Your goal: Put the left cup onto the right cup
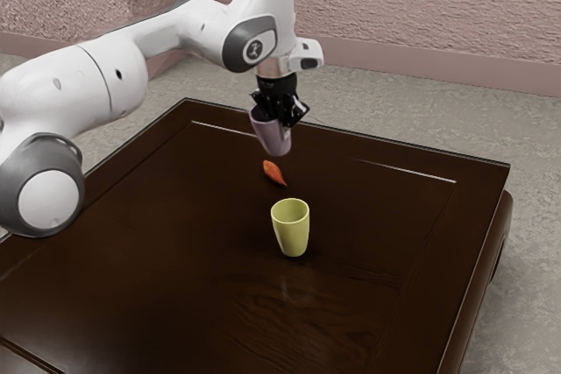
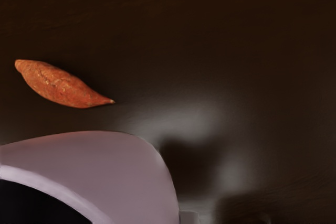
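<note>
Exterior view: my end effector (image 1: 279, 120) grasps the lilac cup (image 1: 271, 137), with both fingers clenched on its wall near the rim. The cup hangs tilted in the air above the dark tabletop (image 1: 158, 295). The yellow-green cup (image 1: 290, 227) stands upright on the tabletop, well apart from the raised cup. An orange sweet potato (image 1: 274, 172) lies on the tabletop between them. Wrist view: the lilac cup (image 2: 100, 171) sits just under my hand, with the sweet potato (image 2: 60, 84) beyond it.
</note>
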Robot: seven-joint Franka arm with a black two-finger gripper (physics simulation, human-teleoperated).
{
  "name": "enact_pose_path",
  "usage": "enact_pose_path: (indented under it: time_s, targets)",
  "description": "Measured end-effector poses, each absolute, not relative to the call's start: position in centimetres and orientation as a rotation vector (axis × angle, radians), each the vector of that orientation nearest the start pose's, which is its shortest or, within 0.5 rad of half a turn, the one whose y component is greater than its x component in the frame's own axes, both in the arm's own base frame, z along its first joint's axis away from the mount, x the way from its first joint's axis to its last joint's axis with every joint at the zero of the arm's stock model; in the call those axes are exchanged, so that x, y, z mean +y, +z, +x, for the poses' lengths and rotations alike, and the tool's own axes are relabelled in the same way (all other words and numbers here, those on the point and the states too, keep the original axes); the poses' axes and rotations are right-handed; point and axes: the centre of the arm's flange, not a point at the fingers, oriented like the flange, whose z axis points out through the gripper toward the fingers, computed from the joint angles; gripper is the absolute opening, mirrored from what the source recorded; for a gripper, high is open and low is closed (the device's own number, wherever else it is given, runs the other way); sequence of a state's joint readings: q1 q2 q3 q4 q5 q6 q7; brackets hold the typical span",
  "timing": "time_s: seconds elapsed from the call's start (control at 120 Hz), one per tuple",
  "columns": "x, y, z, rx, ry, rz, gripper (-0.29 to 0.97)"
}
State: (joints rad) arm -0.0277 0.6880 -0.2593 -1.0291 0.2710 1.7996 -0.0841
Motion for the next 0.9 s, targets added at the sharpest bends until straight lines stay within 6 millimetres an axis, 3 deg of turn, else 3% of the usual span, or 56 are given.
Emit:
enact_pose_path:
  time_s: [0.25,0.317,0.408,0.708,0.9]
  targets:
    - [-21.9,45.5,71.5,0.410,-0.180,-3.018,-0.10]
    - [-23.0,44.9,70.9,0.409,-0.170,-3.005,-0.10]
    - [-23.3,43.6,69.5,0.389,-0.121,-2.978,-0.10]
    - [-21.8,45.7,66.1,0.230,-0.113,-2.947,-0.10]
    - [-21.2,45.1,64.2,0.120,-0.032,-2.998,-0.10]
